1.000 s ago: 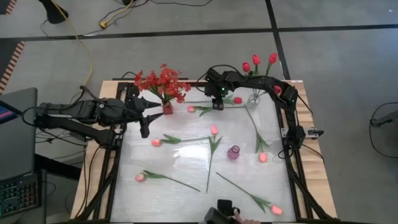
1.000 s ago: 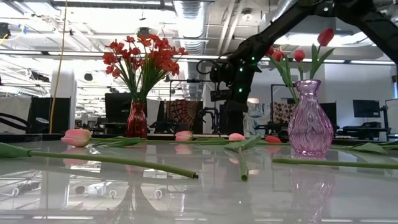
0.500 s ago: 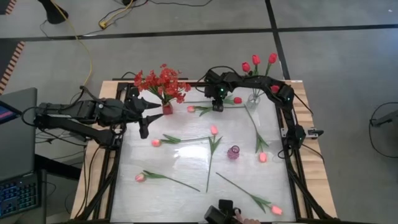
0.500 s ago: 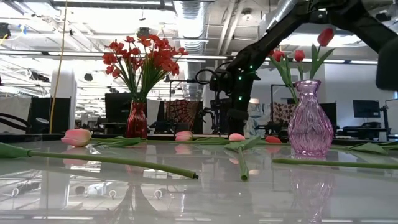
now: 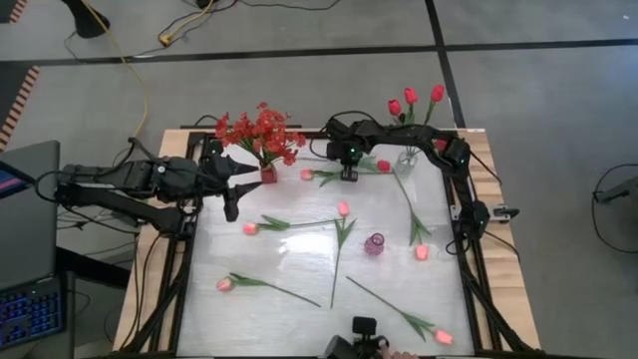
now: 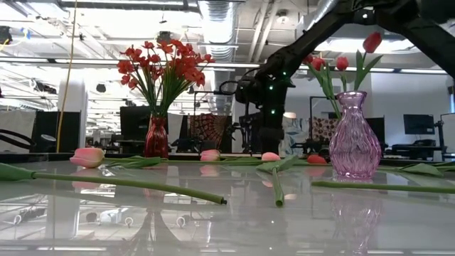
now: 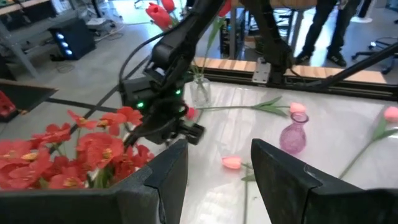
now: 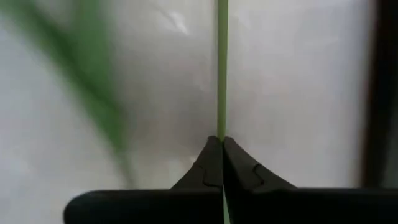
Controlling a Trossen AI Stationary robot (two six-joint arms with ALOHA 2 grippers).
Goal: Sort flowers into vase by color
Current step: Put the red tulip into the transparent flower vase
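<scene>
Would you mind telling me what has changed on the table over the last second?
The right gripper has come down near the table's far edge and closed on the thin green stem of a red tulip lying there; a second ago its fingers were open above it. The left gripper stays open beside the red spray, and the other flowers and the vases have not moved.

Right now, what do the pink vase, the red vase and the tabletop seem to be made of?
The pink vase looks like clear tinted glass or plastic: ribbed, see-through, light passing through it. The red vase looks like glossy, darker translucent glass, though that is less certain. The tabletop looks white and glossy, perhaps acrylic or laminate: it mirrors the vases and ceiling lights.
</scene>
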